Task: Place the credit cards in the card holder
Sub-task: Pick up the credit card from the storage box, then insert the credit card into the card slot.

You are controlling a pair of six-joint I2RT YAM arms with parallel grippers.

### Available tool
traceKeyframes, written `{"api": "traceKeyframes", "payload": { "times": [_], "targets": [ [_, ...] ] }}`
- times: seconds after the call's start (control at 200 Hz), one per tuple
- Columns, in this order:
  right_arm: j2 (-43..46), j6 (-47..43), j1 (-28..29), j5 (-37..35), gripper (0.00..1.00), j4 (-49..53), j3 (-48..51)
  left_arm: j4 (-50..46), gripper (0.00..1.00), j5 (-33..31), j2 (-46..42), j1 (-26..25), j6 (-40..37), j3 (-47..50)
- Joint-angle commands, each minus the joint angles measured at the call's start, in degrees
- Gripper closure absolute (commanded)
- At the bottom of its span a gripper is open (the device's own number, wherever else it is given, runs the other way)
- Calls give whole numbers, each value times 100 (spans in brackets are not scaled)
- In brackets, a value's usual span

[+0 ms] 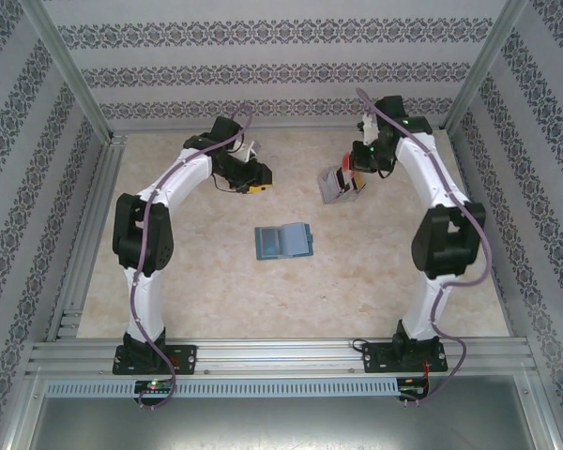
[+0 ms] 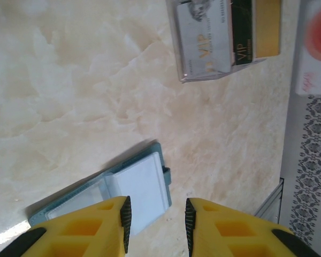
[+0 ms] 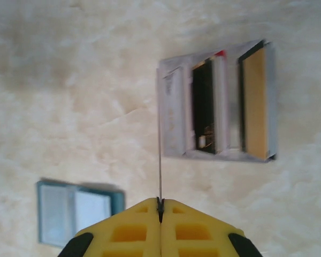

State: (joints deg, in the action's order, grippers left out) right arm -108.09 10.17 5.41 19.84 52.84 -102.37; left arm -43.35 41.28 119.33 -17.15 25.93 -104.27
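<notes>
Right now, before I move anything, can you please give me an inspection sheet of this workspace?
Surface: marble-look table, flat, no spill seen.
Job's things: wallet lies open mid-table, pockets look empty; one card seen edge-on, in the right pincer; more cards upright in the stand.
Clutter: clear stand, beyond the wallet, toward the right arm.
Pincers: left pincer open, holding nothing, apart from the wallet; right pincer shut on the card, near the stand.
Cables: purple cables run along both arms, touching none of the items.
Surroundings: patterned walls, metal frame.
</notes>
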Motion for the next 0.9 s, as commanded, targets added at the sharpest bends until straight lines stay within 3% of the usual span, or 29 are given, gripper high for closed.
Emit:
{"api": "traceKeyframes", "payload": {
  "times": [0.0, 0.19, 0.42, 0.585, 0.894],
  "targets": [
    [632, 644, 118, 1116, 93, -1310, 1014, -342, 65, -257, 210, -5, 108, 11],
    [1241, 1840, 758, 1877, 93, -3550, 2950, -432, 65, -614, 493, -232, 83, 88],
    [1123, 2685, 1644, 1674, 94, -5307, 4251, -326, 67, -1227, 613, -384, 207, 419],
    [1089, 2743, 1958, 1401, 93, -5608, 4732, 1, 67, -1314, 271, -381, 369, 940],
    [1314, 2560, 1963, 1296, 93, -5572, 5408, 624, 67, -1413, -599, -512, 737, 2530]
  ]
}}
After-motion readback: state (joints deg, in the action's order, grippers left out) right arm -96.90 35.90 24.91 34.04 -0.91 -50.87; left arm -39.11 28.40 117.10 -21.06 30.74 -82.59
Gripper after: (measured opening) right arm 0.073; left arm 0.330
